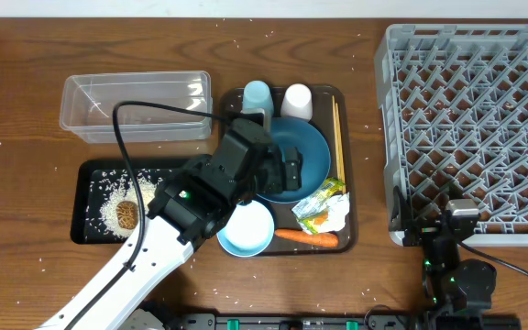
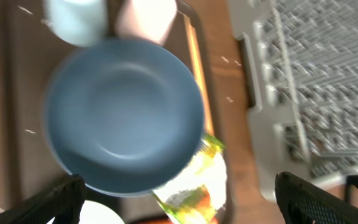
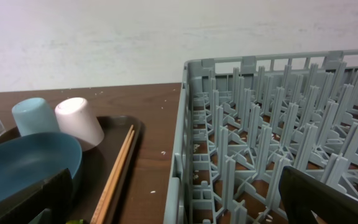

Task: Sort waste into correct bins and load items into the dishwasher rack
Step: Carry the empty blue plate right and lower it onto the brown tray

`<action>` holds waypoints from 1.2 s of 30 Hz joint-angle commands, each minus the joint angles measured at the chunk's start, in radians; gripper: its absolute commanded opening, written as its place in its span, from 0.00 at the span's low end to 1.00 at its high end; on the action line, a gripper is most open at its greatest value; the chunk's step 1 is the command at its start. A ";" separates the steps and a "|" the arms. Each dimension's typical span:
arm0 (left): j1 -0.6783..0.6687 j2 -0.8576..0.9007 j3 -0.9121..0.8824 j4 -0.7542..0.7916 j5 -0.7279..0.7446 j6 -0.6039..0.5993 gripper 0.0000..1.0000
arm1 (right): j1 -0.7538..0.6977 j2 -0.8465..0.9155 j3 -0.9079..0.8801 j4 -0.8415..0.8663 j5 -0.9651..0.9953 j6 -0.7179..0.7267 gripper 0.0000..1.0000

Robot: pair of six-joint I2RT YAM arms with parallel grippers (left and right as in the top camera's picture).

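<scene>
On the brown serving tray lie the dark-blue plate (image 1: pixel 305 156) (image 2: pixel 123 115), light-blue cup (image 1: pixel 258 94) (image 2: pixel 76 22), white cup (image 1: pixel 297 101) (image 2: pixel 145 18), chopsticks (image 1: pixel 337 137) (image 3: pixel 120 168), crumpled wrapper (image 1: pixel 324 206) (image 2: pixel 194 180), carrot (image 1: pixel 305 237) and light-blue bowl (image 1: pixel 246 229). My left gripper (image 1: pixel 287 172) (image 2: pixel 179 214) is open and empty, hovering over the plate's left and middle part. My right gripper (image 1: pixel 447 220) (image 3: pixel 173 214) is open and empty at the front-left corner of the grey dishwasher rack (image 1: pixel 475 128) (image 3: pixel 260 143). The black tray (image 1: pixel 94 174) holds rice and the brown lump (image 1: pixel 128 214).
The clear tub (image 1: pixel 136 105) stands behind the black tray at the left. The brown serving tray (image 1: pixel 348 183) sits between the bins and the rack. Loose rice grains lie scattered over the wooden table. My left arm crosses above the bowl and black tray.
</scene>
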 commanded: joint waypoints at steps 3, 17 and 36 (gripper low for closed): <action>-0.019 0.027 0.017 -0.009 0.223 0.007 0.98 | -0.005 -0.002 -0.002 -0.004 0.006 -0.013 0.99; -0.253 0.291 0.014 -0.018 0.153 0.006 0.98 | -0.005 -0.002 -0.002 -0.004 0.006 -0.013 0.99; -0.321 0.347 0.014 -0.064 0.082 0.039 0.87 | -0.005 -0.002 -0.002 -0.004 0.006 -0.013 0.99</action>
